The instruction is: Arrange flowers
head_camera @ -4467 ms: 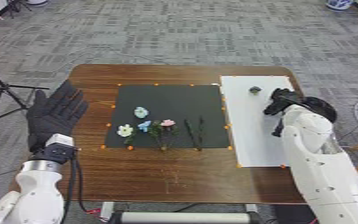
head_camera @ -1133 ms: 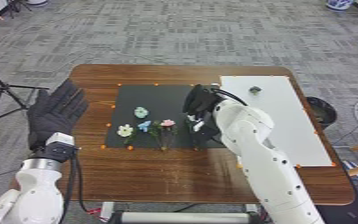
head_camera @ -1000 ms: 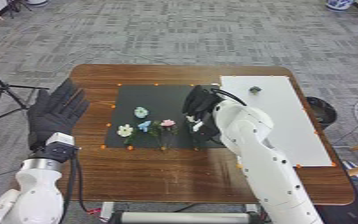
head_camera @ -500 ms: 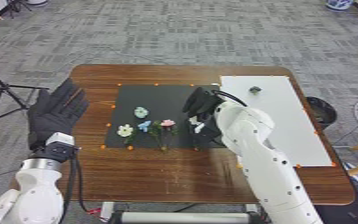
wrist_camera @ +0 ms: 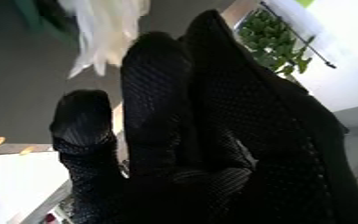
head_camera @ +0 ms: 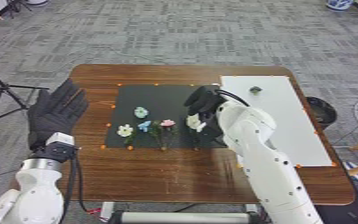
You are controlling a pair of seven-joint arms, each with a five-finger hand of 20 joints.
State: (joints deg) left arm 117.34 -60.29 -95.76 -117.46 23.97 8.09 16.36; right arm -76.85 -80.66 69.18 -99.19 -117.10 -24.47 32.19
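While the left robot hand (head_camera: 55,112) is being held over the left edge of the desk (head_camera: 184,175), fingers pretty much straight and nothing being gripped, the right robot hand (head_camera: 202,100) is being held over the right part of the black mat (head_camera: 162,95). That second one is not quite half open, but whether anything is being gripped by it can't be told, sorry.

Right by it, a white flower (head_camera: 193,121) is being partly covered by the glove and arm. As for the rest of the bunch, four blooms are being carried by the left half of the mat: a light blue flower (head_camera: 141,112) is being shown highest up, a blue flower (head_camera: 144,126) is being flanked by a cream flower (head_camera: 125,131) on its left and a pink flower (head_camera: 167,123) on its right, and dark greenery is being seen around the pink one's stem.

From the right wrist view, the black glove of the right robot hand (wrist_camera: 215,100) is being shown up close, with long whitish petals (wrist_camera: 109,30) being caught just past it and some green leaves (wrist_camera: 269,40) being seen beside it.

Over on the right side of the desk, a small dark item (head_camera: 255,90) is being carried by the white board (head_camera: 286,135), and both the board and the mat are being edged by little orange markers (head_camera: 129,147).
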